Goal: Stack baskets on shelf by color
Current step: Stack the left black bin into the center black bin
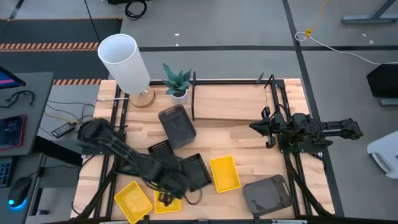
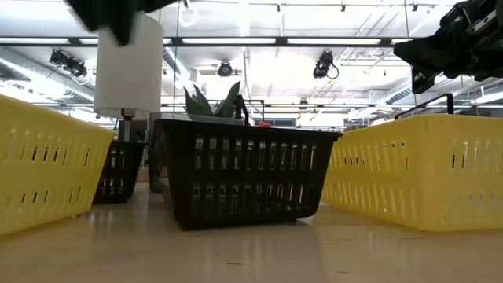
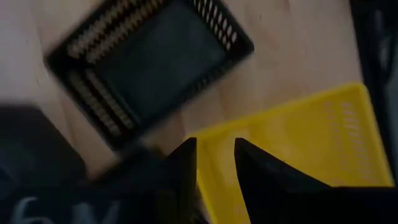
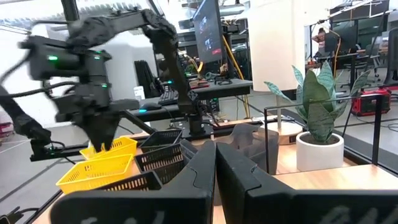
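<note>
A light wooden table (image 1: 249, 140) stands on a grey floor, with a white lamp (image 1: 124, 62) and a potted plant (image 1: 177, 81) along its far edge beside the bare shelf (image 1: 230, 102). Yellow, black and grey baskets lie scattered on the near half. The left gripper (image 3: 214, 155) moves empty above a yellow basket (image 3: 298, 140) at the near edge. The right gripper (image 1: 256, 127), fingers pressed together and holding nothing, hovers by the shelf. Desks with monitors (image 4: 208, 25) fill the room behind.

Grey floor (image 1: 249, 25), striped hazard tape (image 1: 43, 46), ceiling strip lights (image 2: 330, 41).
</note>
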Available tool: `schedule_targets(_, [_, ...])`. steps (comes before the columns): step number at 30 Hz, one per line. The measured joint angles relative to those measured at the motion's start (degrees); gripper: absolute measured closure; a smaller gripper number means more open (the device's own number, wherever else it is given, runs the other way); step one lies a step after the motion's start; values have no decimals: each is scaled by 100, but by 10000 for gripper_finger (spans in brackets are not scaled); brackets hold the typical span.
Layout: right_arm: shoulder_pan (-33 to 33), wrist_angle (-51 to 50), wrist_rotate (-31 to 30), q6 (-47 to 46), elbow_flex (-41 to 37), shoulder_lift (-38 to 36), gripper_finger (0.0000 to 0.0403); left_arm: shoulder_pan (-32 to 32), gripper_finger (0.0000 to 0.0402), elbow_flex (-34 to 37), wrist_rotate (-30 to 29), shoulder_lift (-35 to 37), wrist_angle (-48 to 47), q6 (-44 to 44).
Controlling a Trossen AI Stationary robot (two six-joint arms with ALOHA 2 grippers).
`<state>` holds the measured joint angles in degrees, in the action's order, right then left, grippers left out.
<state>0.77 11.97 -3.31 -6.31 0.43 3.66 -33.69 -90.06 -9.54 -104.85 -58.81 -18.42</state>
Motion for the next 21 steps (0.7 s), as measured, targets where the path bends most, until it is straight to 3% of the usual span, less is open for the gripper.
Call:
schedule_targets(11, [0, 0, 0, 0, 0, 0, 384, -275, 285, 2726, 35, 2225, 406, -3324])
schedule_targets(21, [-1, -2, 0, 2, 0, -1, 384, -435, 280, 4294, 31, 3688, 488, -6113])
